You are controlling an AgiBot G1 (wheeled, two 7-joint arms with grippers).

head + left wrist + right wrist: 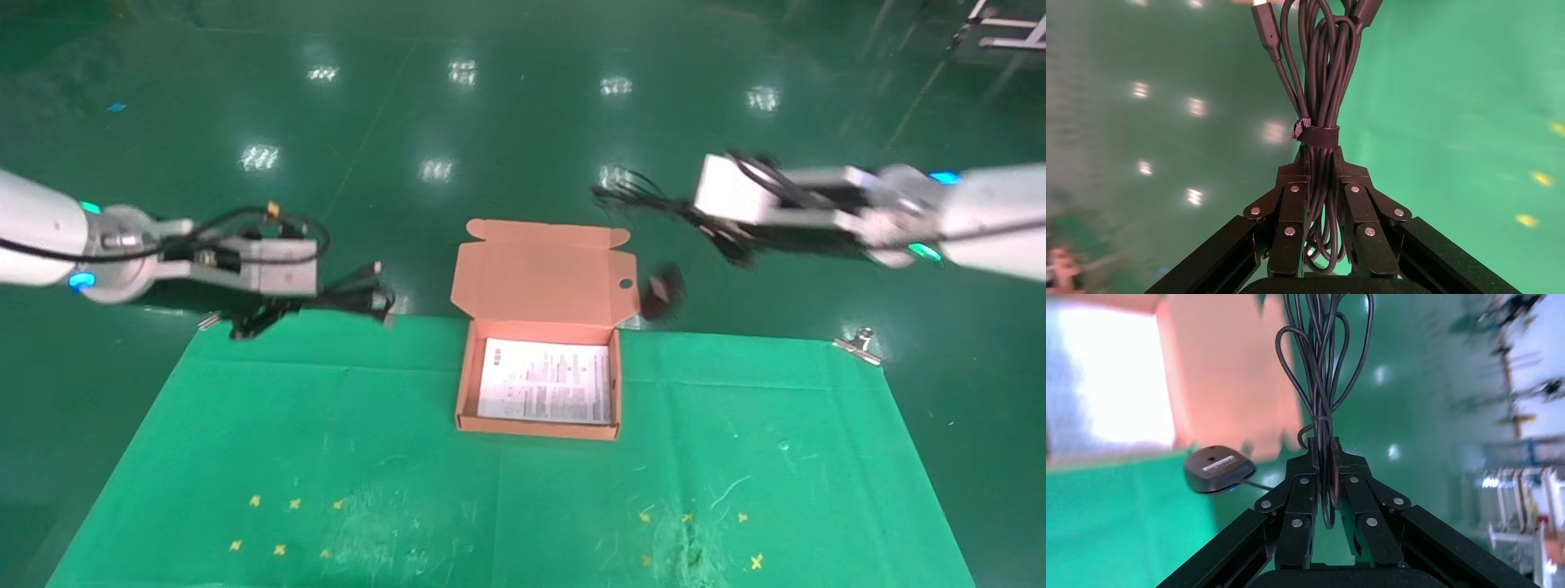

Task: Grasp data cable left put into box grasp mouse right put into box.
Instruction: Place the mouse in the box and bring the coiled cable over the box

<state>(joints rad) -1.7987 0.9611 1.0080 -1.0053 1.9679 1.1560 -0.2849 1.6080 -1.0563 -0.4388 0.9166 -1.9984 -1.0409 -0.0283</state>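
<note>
One box (539, 384) sits open on the green table (327, 441), its flap lid (543, 273) raised at the far side and a white printed sheet (546, 381) lining its floor. Nothing else lies inside it.

To the left of the box, raised above the table's far edge, the left end effector (1324, 184) is clamped on the data cable (1318, 92). This is one narrow coil bound by a single strap (1316, 135), with two plugs (1265, 27) showing beside the loops; the coil's far end is cut off in the left wrist view.

To the right of the box and beyond its lid, the right end effector (1324, 468) is closed on the bunched cord (1321, 367) of the mouse (1219, 468). The single mouse hangs free below it, just right of the lid, its white label (1217, 464) facing the right wrist camera. In the head view it is only a dark blur.

One metal clip (858, 343) holds the table's far right corner; another at the far left corner is mostly hidden under the left arm. Small yellow marks (286, 527) dot the near part of the table.
</note>
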